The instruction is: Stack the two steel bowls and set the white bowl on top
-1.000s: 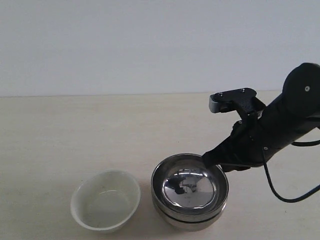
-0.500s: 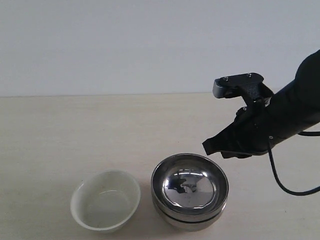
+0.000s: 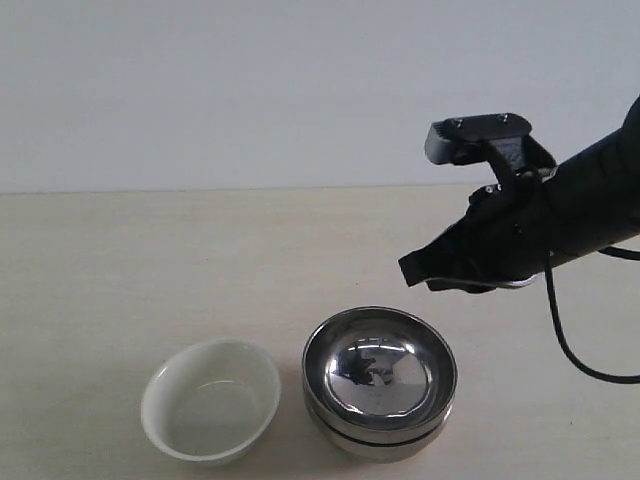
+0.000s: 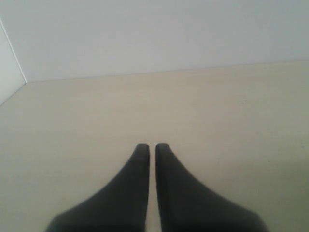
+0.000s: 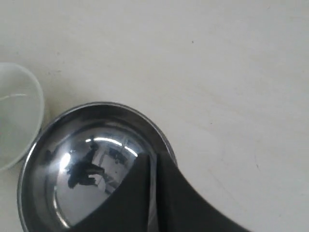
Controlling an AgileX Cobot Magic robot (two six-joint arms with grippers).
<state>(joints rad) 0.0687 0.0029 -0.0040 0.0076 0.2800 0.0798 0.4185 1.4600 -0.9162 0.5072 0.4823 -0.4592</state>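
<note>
The two steel bowls (image 3: 380,380) sit nested one inside the other near the table's front, right of centre; the right wrist view shows the upper steel bowl (image 5: 87,169) from above. Just left of the stack rests the white bowl (image 3: 211,400), upright and alone; the white bowl (image 5: 17,116) shows partly in the right wrist view. My right gripper (image 3: 410,268) hangs shut and holding nothing above the stack's right rim, clear of it; its tips (image 5: 155,158) show in the right wrist view. My left gripper (image 4: 152,146) is shut over bare table and does not appear in the exterior view.
The beige table (image 3: 150,270) runs back to a pale wall (image 3: 250,90). The right arm's black cable (image 3: 565,345) loops down at the right of the stack.
My right gripper has risen off the rim of the upper steel bowl and now hangs above it. The bowls have not moved.
</note>
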